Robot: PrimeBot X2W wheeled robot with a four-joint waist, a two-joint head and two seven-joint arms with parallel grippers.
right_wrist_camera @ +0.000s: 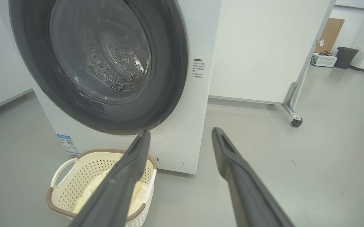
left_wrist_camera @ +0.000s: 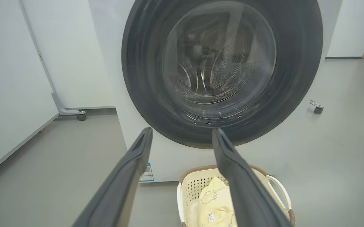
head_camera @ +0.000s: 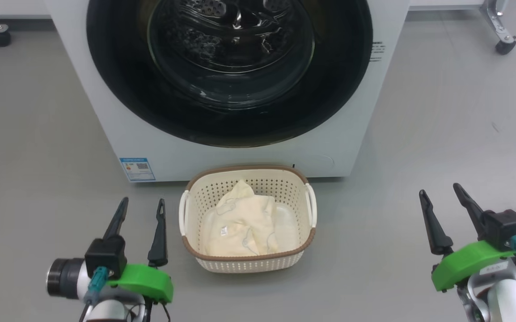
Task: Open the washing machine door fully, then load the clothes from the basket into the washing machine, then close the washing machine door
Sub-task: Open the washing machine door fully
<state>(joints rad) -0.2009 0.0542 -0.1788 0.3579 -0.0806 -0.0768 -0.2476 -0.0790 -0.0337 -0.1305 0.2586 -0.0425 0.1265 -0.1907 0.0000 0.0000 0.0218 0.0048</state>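
The washing machine (head_camera: pixel 240 158) is standing at twelve o'clock in the head view, with its door (head_camera: pixel 230 67) sitting shut and flush against the white front and the steel drum showing through the glass. A blue label (head_camera: pixel 137 169) is showing on the machine's lower corner, at seven o'clock from the door. The basket (head_camera: pixel 244 264) is resting on the grey floor (head_camera: pixel 39 156) at six o'clock from the door, close to the machine's base. The clothes (head_camera: pixel 240 223) are lying crumpled inside it with a small white tag (head_camera: pixel 223 230) facing up. The left gripper (head_camera: pixel 144 201) is hovering at eight o'clock, just beside the basket, with its fingers spread wide and gripping nothing. The right gripper (head_camera: pixel 439 189) is hovering at four o'clock, well apart from the basket, likewise wide apart and empty. Both are pointing toward twelve o'clock.
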